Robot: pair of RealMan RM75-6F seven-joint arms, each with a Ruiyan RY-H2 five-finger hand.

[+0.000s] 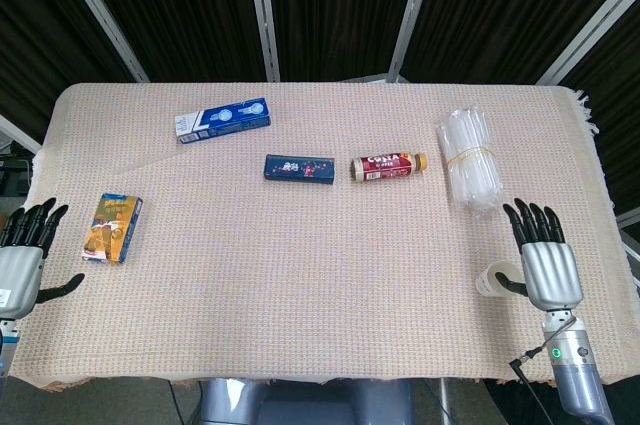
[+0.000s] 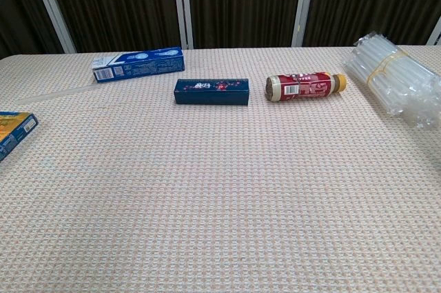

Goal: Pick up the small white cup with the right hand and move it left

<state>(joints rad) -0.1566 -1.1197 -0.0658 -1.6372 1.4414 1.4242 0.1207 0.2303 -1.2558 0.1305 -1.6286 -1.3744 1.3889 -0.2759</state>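
Two views show one table (image 1: 300, 275) covered by a beige woven cloth (image 1: 320, 345), bearing all items listed below in descending size.

Pack of clear plastic straws (image 1: 469, 158), bound with a yellow band, lies at the far right of the cloth; in the chest view it appears at the right edge.

Left hand (image 1: 22, 255) is held above the near left edge of the table, fingers straight and spread, thumb out to the side, holding nothing.

Right hand (image 1: 545, 260) is held above the near right edge, fingers extended and slightly apart, pointing to the far side; it holds nothing. Its thumb reaches toward the small white cup (image 1: 494, 279), but contact cannot be confirmed.

Blue-and-white box (image 1: 223, 120) lies far left of centre, at a slight angle.

Dark blue box (image 1: 299, 168) lies near the table centre, on its long side.

Yellow-and-blue box (image 1: 112, 228) lies near the left side, just right of the left hand.

Red bottle (image 1: 388, 166) with a yellow cap lies on its side, just right of the dark blue box, cap to the right.

Small white cup stands near the right edge, just left of the right hand, well apart from the other items. It is outside the chest view.
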